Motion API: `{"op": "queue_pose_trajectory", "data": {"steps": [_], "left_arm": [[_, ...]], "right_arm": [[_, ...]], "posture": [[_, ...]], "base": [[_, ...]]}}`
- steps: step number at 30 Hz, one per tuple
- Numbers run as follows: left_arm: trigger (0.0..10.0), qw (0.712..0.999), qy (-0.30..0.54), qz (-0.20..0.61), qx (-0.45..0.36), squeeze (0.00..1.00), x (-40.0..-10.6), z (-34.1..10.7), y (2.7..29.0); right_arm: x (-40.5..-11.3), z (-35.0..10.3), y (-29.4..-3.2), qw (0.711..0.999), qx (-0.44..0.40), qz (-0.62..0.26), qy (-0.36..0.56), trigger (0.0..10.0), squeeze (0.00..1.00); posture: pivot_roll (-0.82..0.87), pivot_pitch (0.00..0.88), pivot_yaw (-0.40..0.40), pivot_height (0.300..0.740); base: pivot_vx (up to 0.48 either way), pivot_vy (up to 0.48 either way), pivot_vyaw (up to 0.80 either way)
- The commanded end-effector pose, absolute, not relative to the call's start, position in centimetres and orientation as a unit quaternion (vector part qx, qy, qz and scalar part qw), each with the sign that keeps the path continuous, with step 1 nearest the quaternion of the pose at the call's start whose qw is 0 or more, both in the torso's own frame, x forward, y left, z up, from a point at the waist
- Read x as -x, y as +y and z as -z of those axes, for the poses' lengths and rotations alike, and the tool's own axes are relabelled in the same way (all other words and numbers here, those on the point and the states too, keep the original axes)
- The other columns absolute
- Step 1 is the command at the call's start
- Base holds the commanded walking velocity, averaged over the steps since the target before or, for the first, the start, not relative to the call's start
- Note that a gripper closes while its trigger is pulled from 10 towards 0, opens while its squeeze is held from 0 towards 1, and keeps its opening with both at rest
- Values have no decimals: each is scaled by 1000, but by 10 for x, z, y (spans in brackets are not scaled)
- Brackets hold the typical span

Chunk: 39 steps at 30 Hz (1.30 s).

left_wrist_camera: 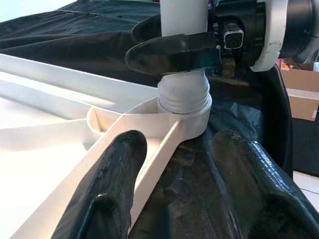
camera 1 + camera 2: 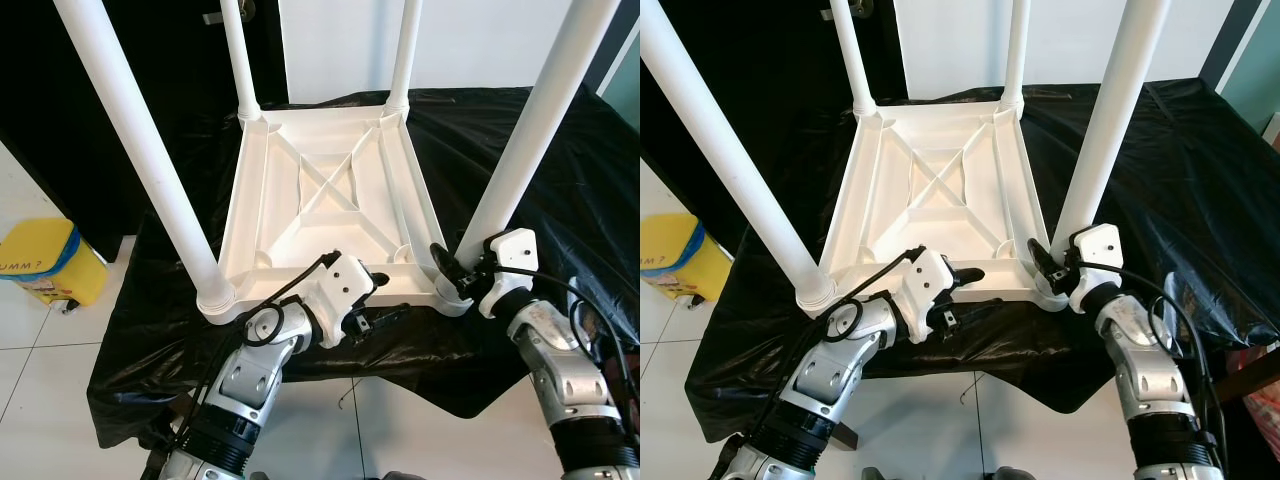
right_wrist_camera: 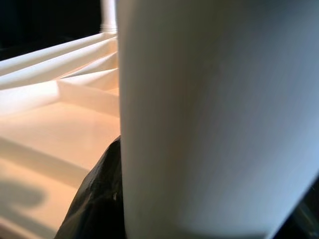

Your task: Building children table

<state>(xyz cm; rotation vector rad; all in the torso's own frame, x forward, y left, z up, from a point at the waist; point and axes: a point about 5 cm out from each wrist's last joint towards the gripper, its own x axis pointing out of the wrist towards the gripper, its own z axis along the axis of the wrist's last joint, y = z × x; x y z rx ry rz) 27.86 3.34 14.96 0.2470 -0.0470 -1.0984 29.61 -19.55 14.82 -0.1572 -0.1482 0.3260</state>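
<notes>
On the black-draped surface (image 2: 560,150) in the head views, the upturned white table (image 2: 325,200) lies with four legs up, the right gripper (image 2: 452,268) clamped on the near right leg (image 2: 525,140) just above its socket. Seen from the left wrist, the left gripper (image 1: 174,189) straddles the frame's rim with fingers apart, gripping nothing. The right wrist view is mostly blurred leg, probably smooth, stiff, light plastic, best held low by the threaded collar.

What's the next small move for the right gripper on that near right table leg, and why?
Probably keep twisting the leg tighter. The right gripper is clamped around its base, and in the left wrist view threads still show above the socket, so it looks not fully seated. The left gripper steadies the tabletop's near rim.
</notes>
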Motion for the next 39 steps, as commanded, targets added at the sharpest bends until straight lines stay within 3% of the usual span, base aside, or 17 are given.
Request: {"op": "queue_pose_trajectory", "data": {"steps": [1, 9, 16, 21, 30, 31, 39], "left_arm": [[10000, 870, -24, 478, -122, 0, -281, -149, 37], [10000, 867, -24, 482, -123, 0, -282, -150, 36], [10000, 865, -26, 486, -125, 0, -282, -151, 33], [10000, 865, -28, 485, -124, 0, -282, -152, 33], [10000, 864, -30, 486, -128, 0, -283, -152, 34], [10000, 863, -29, 488, -129, 0, -282, -151, 33], [10000, 860, -28, 492, -131, 0, -281, -150, 33]], "right_arm": [[-293, -135, -194, 985, 75, -151, -42, 10000, 0], [-288, -133, -179, 998, 30, -40, -46, 10000, 0], [-286, -131, -161, 992, 15, 108, -58, 10000, 0], [-284, -135, -145, 992, 5, 108, -69, 10000, 0], [-281, -136, -144, 991, 6, 116, -71, 10000, 0], [-281, -138, -144, 990, 7, 113, -79, 10000, 1000], [-280, -148, -149, 991, 5, 68, -112, 10000, 1000]], "posture": [[-200, 91, 1, 740], [-206, 85, 2, 740], [-199, 72, -3, 740], [-194, 67, -4, 740], [-191, 51, -2, 740], [-192, 49, -1, 740], [-197, 47, 3, 740]], "base": [[0, 0, 0], [0, 0, 0], [0, 0, 0], [0, 0, 0], [0, 0, 0], [0, 0, 0], [0, 0, 0]]}}
